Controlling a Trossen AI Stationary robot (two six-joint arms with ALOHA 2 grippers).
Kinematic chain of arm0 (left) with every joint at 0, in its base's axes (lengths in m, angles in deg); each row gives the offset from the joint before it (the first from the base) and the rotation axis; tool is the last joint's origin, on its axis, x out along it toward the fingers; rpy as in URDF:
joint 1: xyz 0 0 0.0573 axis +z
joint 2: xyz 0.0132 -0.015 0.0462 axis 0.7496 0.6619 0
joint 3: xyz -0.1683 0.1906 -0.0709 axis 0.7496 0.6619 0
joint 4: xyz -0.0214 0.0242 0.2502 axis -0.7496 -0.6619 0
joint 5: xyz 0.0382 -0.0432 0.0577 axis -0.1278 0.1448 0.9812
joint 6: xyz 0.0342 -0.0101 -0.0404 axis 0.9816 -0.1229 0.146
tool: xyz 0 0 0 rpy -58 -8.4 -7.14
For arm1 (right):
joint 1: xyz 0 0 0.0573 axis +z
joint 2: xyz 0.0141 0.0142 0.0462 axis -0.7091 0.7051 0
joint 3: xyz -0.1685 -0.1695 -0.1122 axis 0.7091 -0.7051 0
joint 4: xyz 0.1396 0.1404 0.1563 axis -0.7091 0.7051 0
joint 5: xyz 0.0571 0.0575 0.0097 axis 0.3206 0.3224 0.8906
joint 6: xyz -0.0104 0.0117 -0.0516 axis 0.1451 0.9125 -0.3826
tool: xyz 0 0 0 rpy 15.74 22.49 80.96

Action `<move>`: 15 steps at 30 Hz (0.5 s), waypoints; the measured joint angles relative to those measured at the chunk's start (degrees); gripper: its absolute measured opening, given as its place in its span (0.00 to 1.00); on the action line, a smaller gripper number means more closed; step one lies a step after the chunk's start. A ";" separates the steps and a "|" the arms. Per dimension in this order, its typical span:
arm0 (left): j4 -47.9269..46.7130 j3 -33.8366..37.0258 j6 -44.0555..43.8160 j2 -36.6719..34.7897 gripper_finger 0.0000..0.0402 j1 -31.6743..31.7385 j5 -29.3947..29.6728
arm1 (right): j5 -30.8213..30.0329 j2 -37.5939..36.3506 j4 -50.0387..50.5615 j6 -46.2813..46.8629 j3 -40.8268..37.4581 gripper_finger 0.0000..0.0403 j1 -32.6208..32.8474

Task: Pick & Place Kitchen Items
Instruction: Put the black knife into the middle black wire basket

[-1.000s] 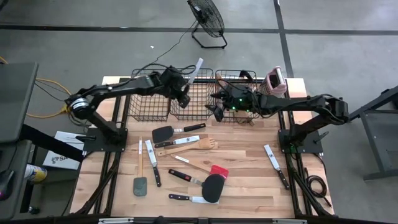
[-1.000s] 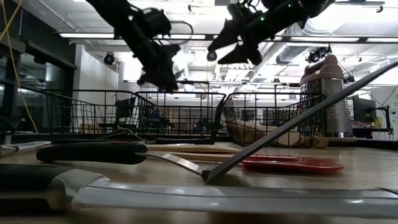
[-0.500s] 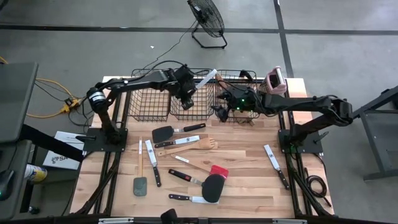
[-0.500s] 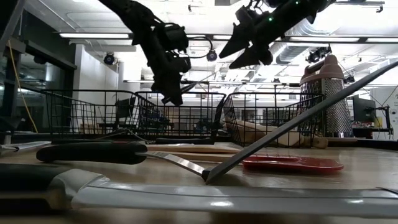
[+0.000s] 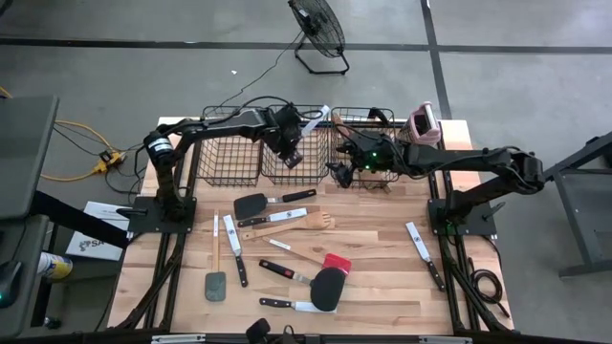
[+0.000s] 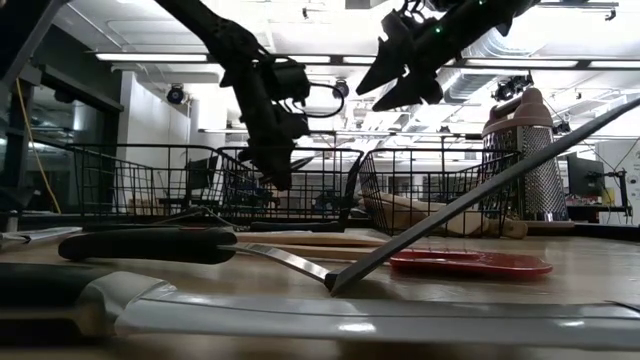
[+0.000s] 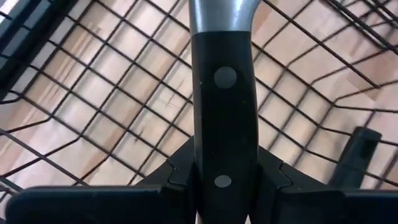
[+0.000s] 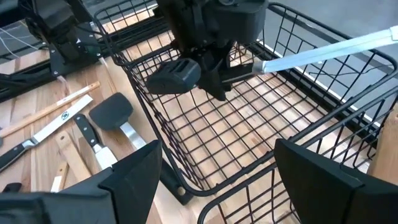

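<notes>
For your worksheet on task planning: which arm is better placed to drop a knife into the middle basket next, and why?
Left. The left gripper already grips a knife by its handle, above the middle basket. The right gripper is open and empty beside it.

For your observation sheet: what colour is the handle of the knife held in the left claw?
Black, with two grey rivets; the knife handle shows best in the left wrist view.

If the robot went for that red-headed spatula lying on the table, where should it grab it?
Probably by the pale handle of the red-headed spatula, coming straight down from above. It lies flat on the wooden table. The handle is narrow enough for two fingers, with bare wood on both sides; the head is wide and touches a black spatula.
</notes>
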 joint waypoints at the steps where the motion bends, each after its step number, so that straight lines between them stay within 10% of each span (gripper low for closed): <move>1: 0.01 -0.02 -0.26 0.00 0.21 0.19 -0.20 | 0.00 0.00 0.02 0.00 0.00 0.75 0.00; 15: -0.84 0.25 -7.66 0.44 0.21 0.30 0.44 | -2.54 0.02 1.92 0.44 0.00 0.75 0.00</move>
